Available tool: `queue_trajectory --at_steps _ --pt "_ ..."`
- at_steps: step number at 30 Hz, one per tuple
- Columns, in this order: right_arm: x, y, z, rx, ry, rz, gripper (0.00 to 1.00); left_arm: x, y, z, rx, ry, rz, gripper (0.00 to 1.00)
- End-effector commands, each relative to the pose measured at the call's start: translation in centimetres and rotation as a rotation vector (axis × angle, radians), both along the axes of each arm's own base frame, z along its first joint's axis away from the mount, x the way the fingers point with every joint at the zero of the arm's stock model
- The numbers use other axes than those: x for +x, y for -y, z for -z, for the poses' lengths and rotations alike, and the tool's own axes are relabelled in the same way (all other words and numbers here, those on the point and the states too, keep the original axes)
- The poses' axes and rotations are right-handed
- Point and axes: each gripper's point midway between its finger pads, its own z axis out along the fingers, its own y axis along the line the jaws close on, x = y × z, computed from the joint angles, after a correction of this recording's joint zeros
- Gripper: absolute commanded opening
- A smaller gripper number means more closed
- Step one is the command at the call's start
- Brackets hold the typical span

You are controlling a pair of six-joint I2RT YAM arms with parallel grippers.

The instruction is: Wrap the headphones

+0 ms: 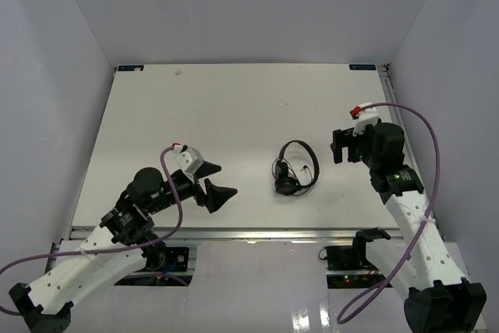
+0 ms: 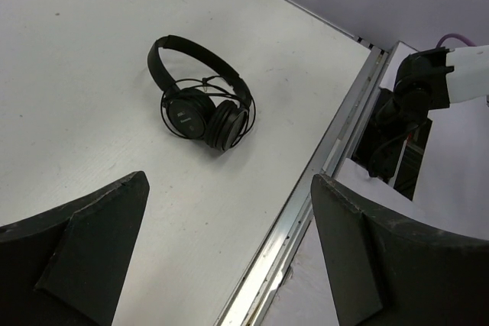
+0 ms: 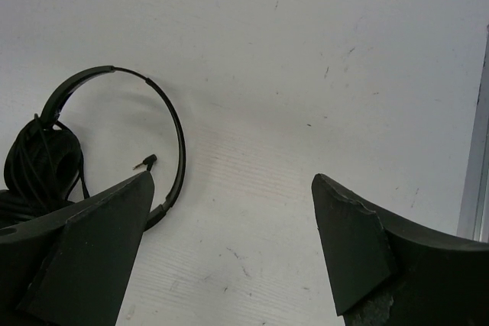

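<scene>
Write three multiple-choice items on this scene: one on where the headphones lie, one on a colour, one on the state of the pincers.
1. Where are the headphones?
A. flat on the table, between the two arms
B. gripped and lifted in the air
C. hanging over the table's far edge

2. What colour is the cord?
A. purple
B. black
C. white

3. How do the left pincer and the right pincer stand?
A. both shut
B. one shut on the headband
C. both open and empty

Answers:
1 A: they rest on the white surface, apart from both pincers.
2 B: the thin cord bundled on the headphones is black.
3 C: each wrist view shows its fingers wide apart with nothing between them.
</scene>
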Motion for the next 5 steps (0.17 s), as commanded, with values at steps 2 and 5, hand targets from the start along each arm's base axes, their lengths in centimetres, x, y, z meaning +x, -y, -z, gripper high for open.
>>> queue_trajectory --at_steps 2,5 --pt "-0.51 -0.71 -1.06 0.035 0.021 -0.074 0.90 0.08 -0.19 1.70 0.040 -0.043 -0.012 0.98" --pt "-0.55 -0.32 -1.17 0.039 0.025 -0.054 0.90 0.03 -0.21 1.67 0.040 -0.042 -0.011 0.98"
